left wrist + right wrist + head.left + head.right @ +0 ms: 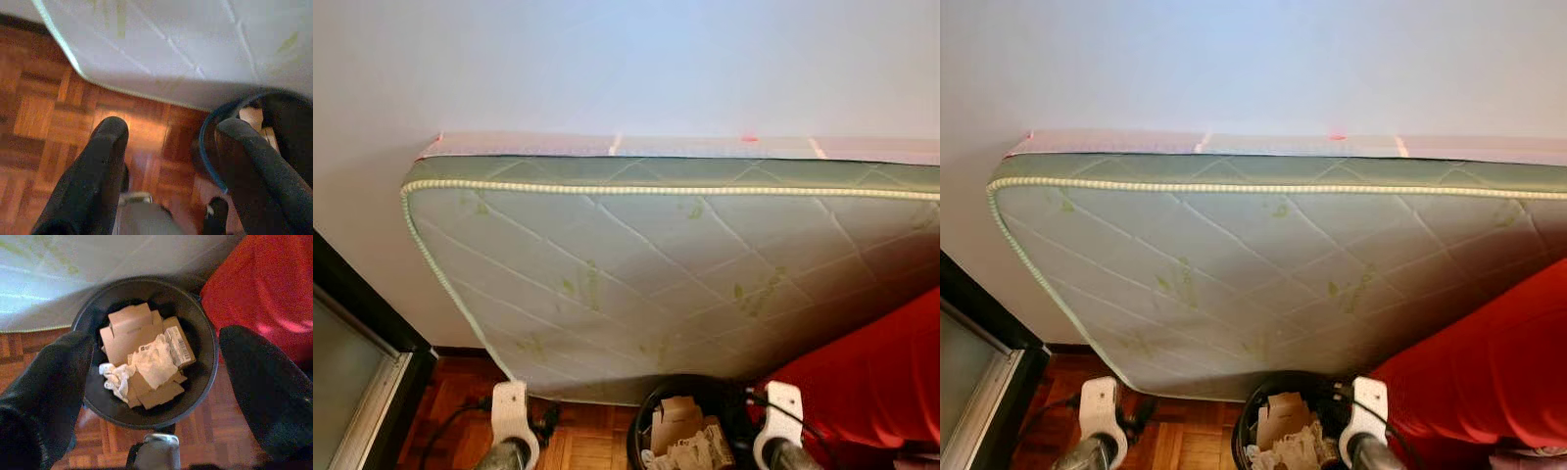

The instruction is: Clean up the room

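Looking forward and down through my head camera, I see a pale green quilted mattress (685, 284) propped on its edge against a white wall (626, 59), probably stood there to free up the floor. Below it sits a round black bin (651, 411) holding cardboard and paper scraps. A red cloth (871, 382) slopes down on my right, beside the bin. A dark door frame (352, 304) runs along my left. My two arms rise at the bottom edge, one on each side of the bin.

From my left wrist, my left pincer (168, 134) is open and empty, its two black fingers spread above the wooden parquet floor (44, 107). The mattress corner and a sliver of the bin rim lie ahead of it.

From my right wrist, my right pincer (156, 362) is open and empty too, hovering directly over the bin. Inside lie flattened cardboard pieces (132, 335) and crumpled white paper (146, 364), so the rubbish appears already dropped in. I judge this part of tidying nearly done.
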You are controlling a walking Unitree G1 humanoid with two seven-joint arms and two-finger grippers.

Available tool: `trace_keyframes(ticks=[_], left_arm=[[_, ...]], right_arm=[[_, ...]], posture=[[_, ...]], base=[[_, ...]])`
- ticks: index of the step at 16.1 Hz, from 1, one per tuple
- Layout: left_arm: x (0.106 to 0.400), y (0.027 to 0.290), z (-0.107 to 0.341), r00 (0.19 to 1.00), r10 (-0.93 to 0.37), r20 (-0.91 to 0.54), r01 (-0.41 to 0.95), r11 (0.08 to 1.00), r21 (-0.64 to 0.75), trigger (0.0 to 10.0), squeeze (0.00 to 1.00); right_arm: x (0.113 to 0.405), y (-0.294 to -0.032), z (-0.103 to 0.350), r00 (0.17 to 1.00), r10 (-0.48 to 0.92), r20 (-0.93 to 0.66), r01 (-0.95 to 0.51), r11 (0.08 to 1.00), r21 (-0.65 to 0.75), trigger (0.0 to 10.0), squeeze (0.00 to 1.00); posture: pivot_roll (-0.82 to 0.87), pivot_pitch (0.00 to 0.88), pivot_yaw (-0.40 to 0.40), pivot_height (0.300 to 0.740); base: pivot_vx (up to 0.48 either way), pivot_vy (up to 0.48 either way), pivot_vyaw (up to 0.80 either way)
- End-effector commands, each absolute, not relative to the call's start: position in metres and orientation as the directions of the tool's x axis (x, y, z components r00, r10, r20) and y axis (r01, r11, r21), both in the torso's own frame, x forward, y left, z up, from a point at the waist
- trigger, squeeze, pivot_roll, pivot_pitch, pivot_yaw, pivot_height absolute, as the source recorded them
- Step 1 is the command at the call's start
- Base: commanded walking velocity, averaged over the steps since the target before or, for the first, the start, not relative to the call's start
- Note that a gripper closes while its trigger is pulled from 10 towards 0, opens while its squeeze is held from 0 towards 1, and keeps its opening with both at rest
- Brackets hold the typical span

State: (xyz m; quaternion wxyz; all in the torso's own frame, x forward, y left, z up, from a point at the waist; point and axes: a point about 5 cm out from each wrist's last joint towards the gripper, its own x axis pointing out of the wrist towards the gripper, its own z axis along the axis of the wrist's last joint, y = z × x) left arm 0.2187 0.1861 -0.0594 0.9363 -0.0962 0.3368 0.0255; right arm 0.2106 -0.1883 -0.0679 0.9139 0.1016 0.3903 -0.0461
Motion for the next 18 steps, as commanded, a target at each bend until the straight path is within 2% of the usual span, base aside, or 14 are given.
trace_keyframes(ticks=[1,4,7,10,18], left_arm=[[0.206,0.183,-0.069,0.729,-0.027,-0.684,-0.109,0.982,-0.155,10.0,0.00],[0.181,0.185,-0.082,0.655,-0.005,-0.756,-0.152,0.979,-0.137,10.0,0.00],[0.172,0.185,-0.087,0.631,0.004,-0.776,-0.165,0.978,-0.130,10.0,0.00],[0.175,0.183,-0.086,0.641,0.001,-0.767,-0.169,0.975,-0.141,10.0,0.00],[0.172,0.187,-0.087,0.635,0.007,-0.772,-0.167,0.977,-0.129,10.0,0.00]], right_arm=[[0.207,-0.188,-0.070,0.692,-0.012,-0.721,0.179,0.971,0.155,10.0,0.00],[0.195,-0.177,-0.078,0.663,0.016,-0.748,0.132,0.982,0.138,10.0,0.00],[0.190,-0.177,-0.080,0.646,0.035,-0.762,0.098,0.987,0.128,10.0,0.00],[0.191,-0.190,-0.078,0.647,-0.015,-0.762,0.141,0.985,0.100,10.0,0.00],[0.189,-0.186,-0.080,0.645,0.014,-0.764,0.104,0.989,0.105,10.0,0.00]], posture=[[0.13,0.035,-0.014,0.740],[0.13,0.024,-0.023,0.740],[0.12,0.013,-0.026,0.740],[0.12,0.002,-0.028,0.740],[0.10,0.000,-0.012,0.740]], base=[[0.000,0.000,0.00],[0.000,0.000,0.00],[0.000,0.000,0.00],[-0.259,0.000,0.00],[-0.267,0.000,0.00]])
